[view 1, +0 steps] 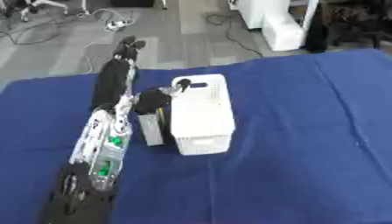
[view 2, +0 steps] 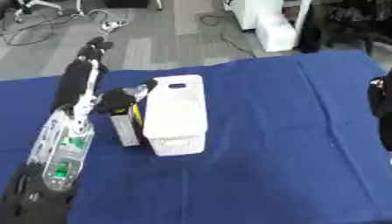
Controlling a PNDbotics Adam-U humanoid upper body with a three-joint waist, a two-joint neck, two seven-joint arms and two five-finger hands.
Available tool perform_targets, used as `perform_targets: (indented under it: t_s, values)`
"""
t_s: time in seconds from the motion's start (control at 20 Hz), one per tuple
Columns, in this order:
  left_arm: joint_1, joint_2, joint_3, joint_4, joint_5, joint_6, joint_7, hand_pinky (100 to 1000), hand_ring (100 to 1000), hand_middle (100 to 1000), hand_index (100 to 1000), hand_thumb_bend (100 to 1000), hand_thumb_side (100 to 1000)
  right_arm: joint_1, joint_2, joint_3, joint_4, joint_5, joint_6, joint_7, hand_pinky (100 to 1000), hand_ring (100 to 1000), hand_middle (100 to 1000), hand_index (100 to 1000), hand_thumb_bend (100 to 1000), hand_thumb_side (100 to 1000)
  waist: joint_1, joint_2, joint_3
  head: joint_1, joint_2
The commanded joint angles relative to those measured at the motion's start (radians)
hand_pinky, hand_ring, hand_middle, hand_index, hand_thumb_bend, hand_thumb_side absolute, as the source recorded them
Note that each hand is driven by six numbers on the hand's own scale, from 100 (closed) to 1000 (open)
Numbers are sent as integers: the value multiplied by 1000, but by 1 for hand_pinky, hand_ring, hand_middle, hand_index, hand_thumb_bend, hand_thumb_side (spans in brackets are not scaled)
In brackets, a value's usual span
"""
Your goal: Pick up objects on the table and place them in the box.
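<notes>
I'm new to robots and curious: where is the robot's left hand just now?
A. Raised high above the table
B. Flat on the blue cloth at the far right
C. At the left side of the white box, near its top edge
C: the left hand sits against the left side of the white box, at its top edge.

We see the white box (view 1: 201, 114) standing left of centre on the blue table (view 1: 306, 131), its long axis running near to far. Right of the box, the cloth lies bare to the right edge, and we see open room on the near side too. On the box's left, the passage is blocked: a grey upright object (view 1: 152, 129) stands just beside the wall, the left hand (view 1: 157, 99) hovers at the far-left corner, and its arm (view 1: 103, 135) fills the left strip.
</notes>
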State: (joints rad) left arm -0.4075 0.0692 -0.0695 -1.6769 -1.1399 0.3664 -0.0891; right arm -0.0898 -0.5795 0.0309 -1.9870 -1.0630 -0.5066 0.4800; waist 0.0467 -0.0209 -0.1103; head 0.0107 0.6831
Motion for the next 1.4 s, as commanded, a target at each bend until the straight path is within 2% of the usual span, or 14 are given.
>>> perform_targets:
  t_s: [0.05, 0.2, 0.25, 0.4, 0.8, 1.15, 1.25, 1.4]
  values:
    - [-29, 1, 20, -1, -31, 21, -61, 475, 711, 953, 971, 660, 639, -7, -12, -7, -13, -2, -3, 0, 163, 290, 252, 383, 100, 1000, -6, -10, 1, 11, -17]
    - [-35, 3, 32, -1, -46, 35, -100, 479, 711, 960, 1000, 653, 638, -6, -13, -8, -13, -3, -4, 0, 163, 290, 252, 383, 100, 1000, -6, -11, 2, 10, -17]
    - [-34, 3, 34, -4, -49, 37, -104, 530, 719, 981, 1000, 644, 644, -6, -12, -8, -13, -4, -3, 0, 163, 290, 252, 383, 100, 1000, -6, -11, 2, 10, -17]
    - [-27, 1, 41, -6, -49, 43, -105, 538, 723, 994, 1000, 641, 650, -7, -12, -8, -13, -7, -3, 0, 163, 290, 252, 383, 100, 1000, -6, -10, 3, 8, -16]
    - [-8, 0, 64, 22, -63, 61, -114, 550, 728, 961, 1000, 629, 664, -4, -13, -11, -13, -8, -2, 1, 163, 290, 252, 383, 100, 1000, -7, -11, 6, 2, -16]
    - [-10, 11, 78, 66, -90, 58, -166, 564, 736, 951, 1000, 596, 611, -1, -13, -11, -13, -6, -3, 2, 163, 291, 252, 383, 100, 1000, -7, -12, 7, -1, -16]
    - [-14, 17, 81, 81, -99, 56, -188, 552, 731, 942, 1000, 598, 614, 0, -13, -11, -13, -5, -2, 2, 163, 291, 252, 383, 100, 1000, -7, -12, 7, 0, -15]
    - [-22, 29, 85, 102, -112, 53, -218, 455, 626, 910, 1000, 613, 621, 0, -13, -11, -13, -3, -1, 1, 162, 291, 252, 383, 100, 1000, -6, -12, 7, -1, -15]
